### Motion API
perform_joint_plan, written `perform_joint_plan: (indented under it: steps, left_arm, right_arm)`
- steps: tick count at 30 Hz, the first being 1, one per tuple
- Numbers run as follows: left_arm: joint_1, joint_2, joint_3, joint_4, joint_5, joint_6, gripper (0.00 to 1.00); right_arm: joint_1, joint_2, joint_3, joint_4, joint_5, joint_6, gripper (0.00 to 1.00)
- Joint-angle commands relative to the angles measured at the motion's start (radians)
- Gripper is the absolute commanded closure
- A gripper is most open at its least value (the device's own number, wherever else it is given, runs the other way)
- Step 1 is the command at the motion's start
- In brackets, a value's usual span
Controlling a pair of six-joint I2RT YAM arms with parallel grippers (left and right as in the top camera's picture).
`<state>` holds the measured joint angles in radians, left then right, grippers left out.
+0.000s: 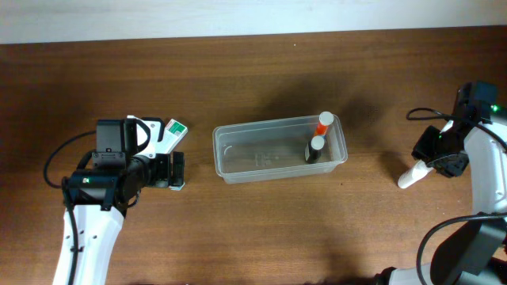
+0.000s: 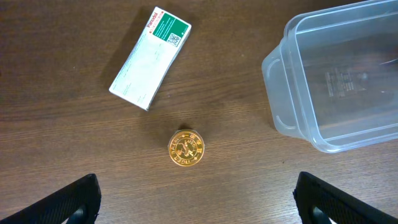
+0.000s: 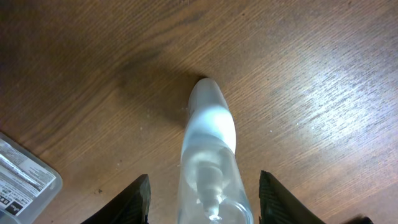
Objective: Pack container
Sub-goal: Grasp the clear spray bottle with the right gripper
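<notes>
Your container point(image 1: 252, 157) sits mid-table and already holds two small capped bottles point(image 1: 317, 145) at its right end. To its left lie the white-and-green box point(image 2: 150, 58) and, nearer your left claw point(image 2: 196, 190), a round gold tin point(image 2: 186, 148). That claw hangs spread wide above the wood, holding nothing.

On the far right, your right claw point(image 3: 204, 185) straddles a clear spray bottle point(image 3: 210, 134) with its fingers apart and not yet clamped. Close off-centre and the rounded, slick bottle may squirt out or roll away. The low tin is riskier still, since the fingers could skid on the wood and flick it aside.
</notes>
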<state>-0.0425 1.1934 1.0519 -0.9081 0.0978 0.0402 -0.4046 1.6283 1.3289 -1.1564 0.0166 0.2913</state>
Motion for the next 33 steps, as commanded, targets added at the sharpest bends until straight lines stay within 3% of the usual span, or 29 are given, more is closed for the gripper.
perform_joint_plan:
  steps: [1,17,26,33]
  left_arm:
    - [0.005,0.003,0.019,0.002,0.008,-0.01,0.0]
    - [0.005,0.003,0.019,0.002,0.007,-0.01,0.0]
    - [0.005,0.003,0.019,0.002,0.007,-0.01,0.0]
    - [0.005,0.003,0.019,0.002,0.007,-0.01,0.0]
  right_arm:
    - [-0.008,0.002,-0.007,0.012,-0.005,-0.006,0.52]
    - [-0.008,0.002,-0.016,0.027,-0.005,-0.018,0.69]
    - [-0.008,0.002,-0.016,0.027,-0.008,-0.018,0.83]
    - [0.029,-0.046,0.05,-0.038,-0.074,-0.082,0.85]
